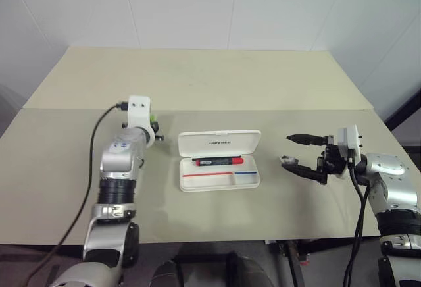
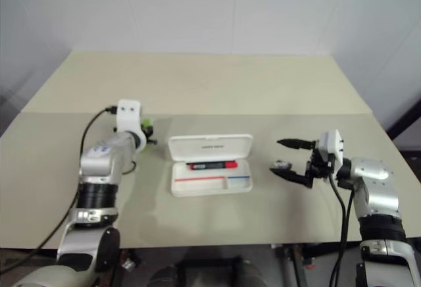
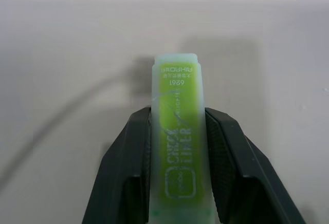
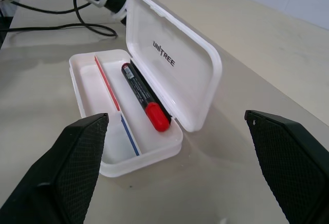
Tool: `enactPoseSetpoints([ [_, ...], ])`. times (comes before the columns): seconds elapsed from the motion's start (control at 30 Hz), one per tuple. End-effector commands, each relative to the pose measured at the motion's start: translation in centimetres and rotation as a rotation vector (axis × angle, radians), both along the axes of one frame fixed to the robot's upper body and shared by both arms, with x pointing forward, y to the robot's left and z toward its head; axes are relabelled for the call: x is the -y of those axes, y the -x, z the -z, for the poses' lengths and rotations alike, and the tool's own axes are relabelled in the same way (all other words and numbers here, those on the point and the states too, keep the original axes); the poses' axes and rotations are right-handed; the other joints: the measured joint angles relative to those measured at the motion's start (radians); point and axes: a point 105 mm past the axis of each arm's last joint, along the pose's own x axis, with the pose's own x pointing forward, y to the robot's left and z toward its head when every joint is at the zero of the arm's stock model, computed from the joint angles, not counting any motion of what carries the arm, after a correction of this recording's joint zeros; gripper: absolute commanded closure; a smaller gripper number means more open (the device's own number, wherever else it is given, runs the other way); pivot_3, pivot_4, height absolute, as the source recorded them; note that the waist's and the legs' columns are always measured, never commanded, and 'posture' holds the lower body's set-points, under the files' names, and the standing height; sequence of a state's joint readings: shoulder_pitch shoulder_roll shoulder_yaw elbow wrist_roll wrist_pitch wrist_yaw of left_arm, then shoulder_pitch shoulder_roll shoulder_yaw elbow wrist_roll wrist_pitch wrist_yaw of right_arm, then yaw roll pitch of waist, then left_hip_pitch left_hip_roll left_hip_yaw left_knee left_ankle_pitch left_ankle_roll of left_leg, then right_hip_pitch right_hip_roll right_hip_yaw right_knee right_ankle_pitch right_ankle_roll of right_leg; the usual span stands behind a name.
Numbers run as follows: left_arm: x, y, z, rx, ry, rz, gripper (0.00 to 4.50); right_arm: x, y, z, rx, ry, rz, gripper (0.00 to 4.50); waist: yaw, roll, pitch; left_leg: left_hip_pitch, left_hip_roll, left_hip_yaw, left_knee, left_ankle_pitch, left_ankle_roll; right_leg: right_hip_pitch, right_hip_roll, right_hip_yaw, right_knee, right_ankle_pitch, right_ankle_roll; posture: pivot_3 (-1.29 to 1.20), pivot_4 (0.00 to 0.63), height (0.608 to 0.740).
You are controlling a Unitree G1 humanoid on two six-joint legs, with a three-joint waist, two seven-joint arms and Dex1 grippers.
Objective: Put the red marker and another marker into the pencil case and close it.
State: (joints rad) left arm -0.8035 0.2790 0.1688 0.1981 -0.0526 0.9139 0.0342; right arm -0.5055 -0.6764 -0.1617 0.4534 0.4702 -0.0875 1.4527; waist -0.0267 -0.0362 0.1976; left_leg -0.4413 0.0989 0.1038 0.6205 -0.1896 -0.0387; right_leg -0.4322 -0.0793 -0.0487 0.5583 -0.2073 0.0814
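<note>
Red marker (image 1: 218,161): slim, black barrel, red cap; lies in the rear compartment of the open pencil case (image 1: 220,180), long axis 9-to-3 o'clock, cap toward 3.
Pencil case: white, lid raised; right wrist view adds the lid logo and the red-and-blue inner stripe.
Lime-green marker (image 3: 177,147): clamped in the left gripper (image 3: 177,183), at 9 o'clock of the case; left wrist view reveals its printed lettering.
Right gripper (image 1: 297,151): spread wide, empty, at 3 o'clock of the case.

Beige table (image 1: 210,83) w/ open white pencil case (image 1: 220,172) lying mid-front, black cable (image 4: 61,28) beside it
</note>
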Motion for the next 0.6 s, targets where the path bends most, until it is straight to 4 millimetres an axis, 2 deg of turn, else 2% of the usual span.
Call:
enactPoseSetpoints([
  [0.03, 1.6, -0.1, -7.1, 0.226, -0.051, 0.188, 3.42, 0.5, -0.2, -1.6, 0.061, -0.004, 0.014, 0.00, 0.001, 0.000, 0.000, 0.000, 0.000, 0.000, -0.001, 0.000, -0.001, -0.001, 0.000, 0.000, 0.001, 0.000, 0.001, 0.00, 0.150, 0.740],
  [0.1, 2.2, 0.4, -10.1, 0.304, -0.043, 0.289, 3.42, 0.5, -0.3, -1.6, 0.063, -0.004, 0.015, 0.00, 0.002, 0.000, 0.000, 0.000, 0.000, 0.001, -0.004, 0.001, -0.003, -0.004, 0.000, 0.000, 0.004, 0.001, 0.004, 0.00, 0.150, 0.740],
  [0.13, 3.1, 1.1, -12.1, 0.360, -0.027, 0.374, 3.42, 0.5, -0.4, -1.7, 0.064, -0.005, 0.016, 0.00, 0.002, 0.000, 0.000, 0.000, 0.000, 0.002, -0.005, 0.001, -0.003, -0.006, 0.000, 0.001, 0.006, 0.001, 0.005, 0.00, 0.150, 0.740],
  [0.23, 5.4, 3.1, -15.9, 0.469, -0.046, 0.597, 3.42, 0.4, -0.5, -1.8, 0.067, -0.008, 0.015, 0.00, 0.011, 0.000, 0.000, 0.000, 0.000, 0.002, -0.006, 0.001, -0.005, -0.009, 0.000, 0.002, 0.014, -0.003, 0.004, 0.00, 0.150, 0.740],
  [0.33, 7.8, 5.4, -17.5, 0.503, -0.073, 0.803, 3.42, 0.5, -0.5, -1.9, 0.069, -0.012, 0.013, 0.00, 0.021, 0.000, 0.000, 0.002, 0.000, 0.003, -0.006, 0.002, -0.007, -0.012, 0.000, 0.003, 0.022, -0.007, 0.003, 0.00, 0.150, 0.740],
  [0.4, 9.4, 7.1, -17.7, 0.488, -0.056, 0.935, 3.42, 0.6, -0.4, -1.9, 0.068, -0.010, 0.009, 0.00, 0.024, 0.000, 0.000, 0.004, 0.000, 0.004, -0.006, 0.002, -0.007, -0.012, 0.000, 0.004, 0.026, -0.010, 0.002, 0.00, 0.150, 0.740],
  [0.47, 11.5, 9.6, -16.9, 0.409, -0.018, 1.115, 3.42, 0.8, -0.3, -2.1, 0.071, -0.013, 0.001, 0.00, 0.025, 0.000, 0.000, 0.004, 0.000, 0.003, -0.005, 0.002, -0.007, -0.013, 0.001, 0.004, 0.028, -0.010, 0.002, 0.00, 0.150, 0.740],
  [0.53, 13.9, 13.6, -14.5, 0.245, -0.016, 1.372, 3.42, 1.1, -0.3, -2.3, 0.081, -0.012, 0.007, 0.00, 0.023, 0.000, 0.000, 0.004, 0.000, 0.003, -0.003, 0.002, -0.006, -0.013, 0.001, 0.005, 0.029, -0.010, 0.002, 0.00, 0.150, 0.740],
  [0.6, 14.6, 15.7, -12.7, 0.128, -0.034, 1.483, 3.42, 1.2, -0.3, -2.3, 0.084, -0.011, 0.010, 0.00, 0.022, 0.000, 0.000, 0.004, 0.000, 0.004, -0.002, 0.002, -0.006, -0.013, 0.001, 0.007, 0.029, -0.010, 0.002, 0.00, 0.150, 0.740],
])
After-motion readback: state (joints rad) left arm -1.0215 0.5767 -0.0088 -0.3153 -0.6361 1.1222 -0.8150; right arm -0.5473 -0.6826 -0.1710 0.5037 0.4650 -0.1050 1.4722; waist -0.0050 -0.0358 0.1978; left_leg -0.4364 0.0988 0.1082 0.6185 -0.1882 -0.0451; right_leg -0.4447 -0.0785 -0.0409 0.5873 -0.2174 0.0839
